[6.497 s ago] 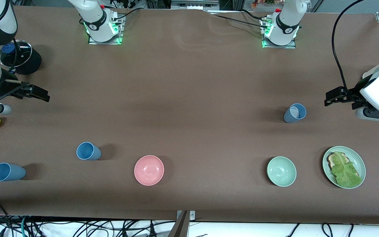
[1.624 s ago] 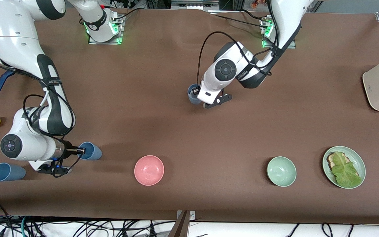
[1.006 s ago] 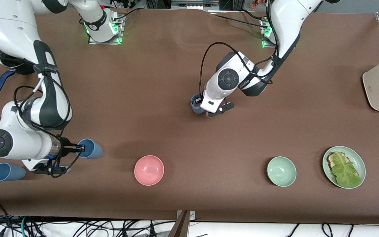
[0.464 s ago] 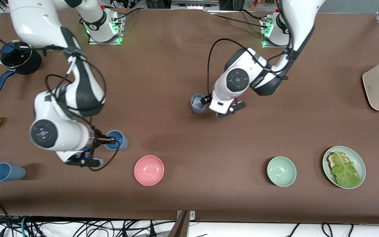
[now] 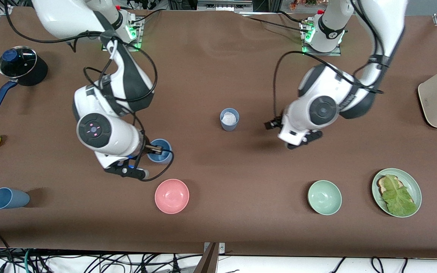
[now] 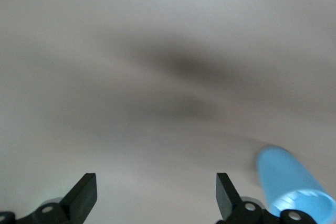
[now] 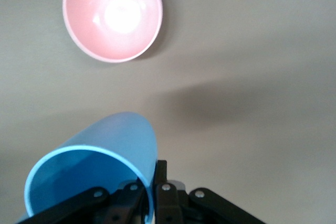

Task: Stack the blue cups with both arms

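Front view: your left gripper (image 5: 272, 124) has let go of the grey-blue cup (image 5: 229, 119) and backed off, fingers spread.
Your right gripper (image 5: 153, 149), clamped on a blue cup (image 5: 160, 151), now carries it over the table toward that base.

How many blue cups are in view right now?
3: matte blue plastic cup clamped in the right end effector; grey-blue cup mid-table; blue cup at the right arm's end.

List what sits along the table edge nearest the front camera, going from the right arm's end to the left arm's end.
Blue cup standing upright → pink bowl → mint-green bowl → green plate with toast and lettuce.
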Robot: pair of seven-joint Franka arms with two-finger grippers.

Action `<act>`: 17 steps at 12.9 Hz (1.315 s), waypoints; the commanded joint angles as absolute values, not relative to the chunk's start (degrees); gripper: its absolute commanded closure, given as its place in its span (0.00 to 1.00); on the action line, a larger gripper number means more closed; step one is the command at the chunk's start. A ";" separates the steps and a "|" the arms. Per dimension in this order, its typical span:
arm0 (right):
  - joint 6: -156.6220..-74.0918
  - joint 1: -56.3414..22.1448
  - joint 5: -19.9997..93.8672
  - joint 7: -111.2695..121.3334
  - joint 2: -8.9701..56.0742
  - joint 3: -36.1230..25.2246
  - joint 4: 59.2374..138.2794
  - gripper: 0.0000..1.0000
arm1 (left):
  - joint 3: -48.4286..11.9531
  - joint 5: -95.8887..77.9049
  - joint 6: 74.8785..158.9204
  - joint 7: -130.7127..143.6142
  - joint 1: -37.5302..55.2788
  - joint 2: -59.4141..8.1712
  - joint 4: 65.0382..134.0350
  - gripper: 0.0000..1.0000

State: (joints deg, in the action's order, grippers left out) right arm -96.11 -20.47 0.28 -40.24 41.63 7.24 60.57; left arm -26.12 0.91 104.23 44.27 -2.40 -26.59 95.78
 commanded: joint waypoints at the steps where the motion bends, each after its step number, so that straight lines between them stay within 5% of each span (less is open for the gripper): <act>1: -94.83 -24.59 1.23 -49.45 40.52 6.86 60.12 1.00 | -26.81 4.21 102.48 34.22 -8.77 -26.28 95.10 0.00; 10: -94.92 -34.45 1.76 -85.06 39.64 10.01 60.12 1.00 | -26.89 7.12 102.48 -1.39 -26.88 -24.26 93.79 0.00; 15: -97.12 -36.91 0.97 -88.68 40.96 10.63 60.55 1.00 | -27.51 11.25 99.24 -6.33 -26.02 -23.56 88.25 0.00; 17: -97.90 -38.57 0.71 -90.34 42.00 10.63 61.25 1.00 | -23.50 11.70 99.58 -5.98 -19.82 -19.54 88.85 0.00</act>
State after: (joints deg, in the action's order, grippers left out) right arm -96.76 -37.15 1.00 -88.01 41.29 10.48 60.81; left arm -26.99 10.30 100.60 -5.19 -25.12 -23.30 88.68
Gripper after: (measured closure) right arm 0.952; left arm 0.000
